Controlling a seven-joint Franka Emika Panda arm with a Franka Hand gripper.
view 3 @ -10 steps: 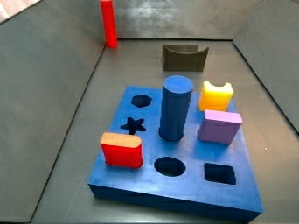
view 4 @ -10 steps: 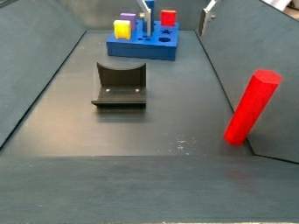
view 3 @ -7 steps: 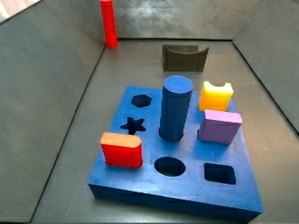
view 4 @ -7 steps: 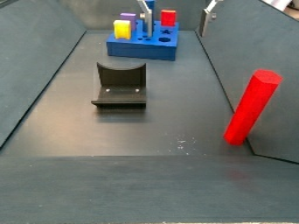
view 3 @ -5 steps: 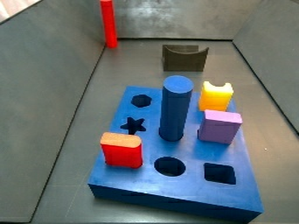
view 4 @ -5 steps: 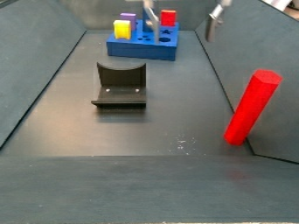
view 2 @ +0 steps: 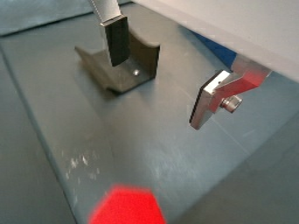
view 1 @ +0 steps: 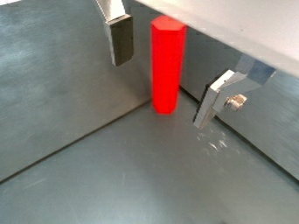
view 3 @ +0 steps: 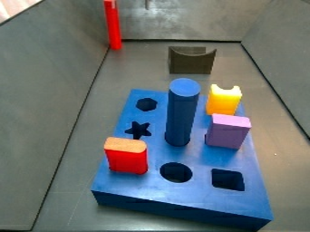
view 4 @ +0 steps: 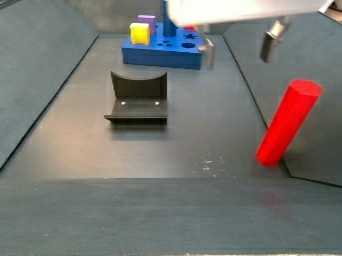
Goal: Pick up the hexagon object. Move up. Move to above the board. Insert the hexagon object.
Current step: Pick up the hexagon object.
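The hexagon object (view 1: 167,66), a tall bright red rod, stands upright by the wall; it also shows in both side views (view 3: 114,24) (view 4: 287,122). My gripper (view 1: 170,70) is open and empty, and in a wrist view the rod appears between its two silver fingers (view 1: 119,39), untouched. In a side view the gripper (view 4: 241,42) hangs above and behind the rod. In the wrist view where the gripper (view 2: 165,70) looks over the floor, only the rod's red top (view 2: 126,208) shows. The blue board (view 3: 194,156) with shaped holes lies apart from the rod and far off in a side view (view 4: 167,58).
A dark blue cylinder (view 3: 182,111), a yellow piece (view 3: 224,98), a purple cube (view 3: 227,130) and a short red rounded block (view 3: 126,154) stand on the board. A dark grey arch block (view 4: 138,97) lies mid-floor, also in a wrist view (view 2: 117,68). Grey walls enclose the floor.
The gripper has moved away from the board toward the red rod and now looms larger in a side view. The rod and the board pieces have not moved.
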